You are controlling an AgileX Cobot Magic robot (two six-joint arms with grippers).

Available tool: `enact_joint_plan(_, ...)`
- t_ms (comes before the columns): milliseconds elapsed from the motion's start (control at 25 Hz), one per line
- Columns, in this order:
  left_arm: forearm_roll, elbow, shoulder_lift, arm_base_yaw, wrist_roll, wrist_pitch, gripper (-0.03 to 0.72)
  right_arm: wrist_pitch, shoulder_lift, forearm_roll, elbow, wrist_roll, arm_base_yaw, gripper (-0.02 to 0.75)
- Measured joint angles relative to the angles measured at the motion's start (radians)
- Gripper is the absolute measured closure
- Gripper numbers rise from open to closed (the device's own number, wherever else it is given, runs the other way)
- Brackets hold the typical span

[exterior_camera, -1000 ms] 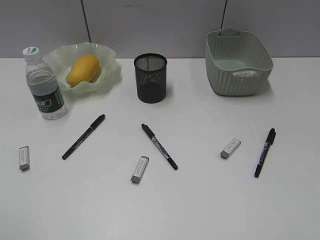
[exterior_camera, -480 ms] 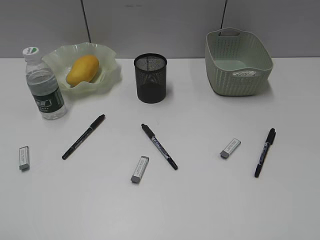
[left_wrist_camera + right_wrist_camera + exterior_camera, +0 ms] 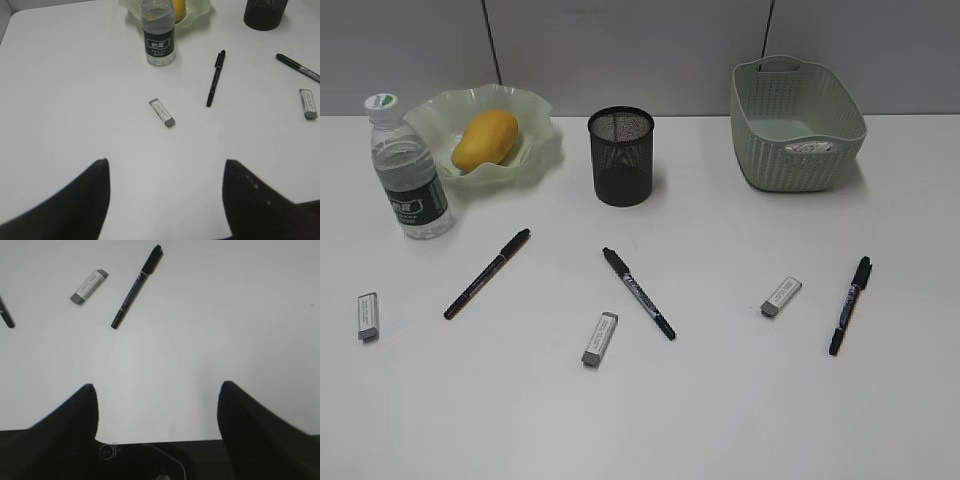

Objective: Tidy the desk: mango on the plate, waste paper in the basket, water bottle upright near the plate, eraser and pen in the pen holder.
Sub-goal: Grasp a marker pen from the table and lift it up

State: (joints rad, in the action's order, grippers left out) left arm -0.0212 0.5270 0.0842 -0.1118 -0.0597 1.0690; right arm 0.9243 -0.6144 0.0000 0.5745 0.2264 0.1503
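The mango already lies on the plate, the water bottle stands upright just beside that dish, and a bit of waste paper shows inside the basket, so those steps look finished. What remains, as I judge it, is the stationery: three pens and three erasers lie scattered over the desk, and the pen holder stands at the back between plate and basket, nothing visible in it. The left gripper hangs with its jaws spread wide and empty, the left eraser and the left pen ahead of it. The right gripper is likewise wide apart and empty, facing the right eraser and the right pen. Next, one arm likely has to descend over a nearby piece, straddle its narrow width and close
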Motion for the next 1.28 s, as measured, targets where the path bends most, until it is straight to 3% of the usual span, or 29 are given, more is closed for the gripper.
enact_joint_plan(240,0.000,0.000,0.000,0.000,0.000,0.000,0.156,-0.095,-0.416,0.000,0.092,0.027,0.000,0.156)
enact_joint_plan(680,0.000,0.000,0.000,0.000,0.000,0.000,0.156,-0.123,-1.104,0.013,0.485,0.122,0.000,0.209)
enact_joint_plan(960,0.000,0.000,0.000,0.000,0.000,0.000,0.177,-0.118,-1.298,0.020,0.642,0.198,0.000,0.276)
enact_joint_plan(1280,0.000,0.000,0.000,0.000,0.000,0.000,0.187,-0.135,-1.404,0.014,0.667,0.226,0.000,0.337)
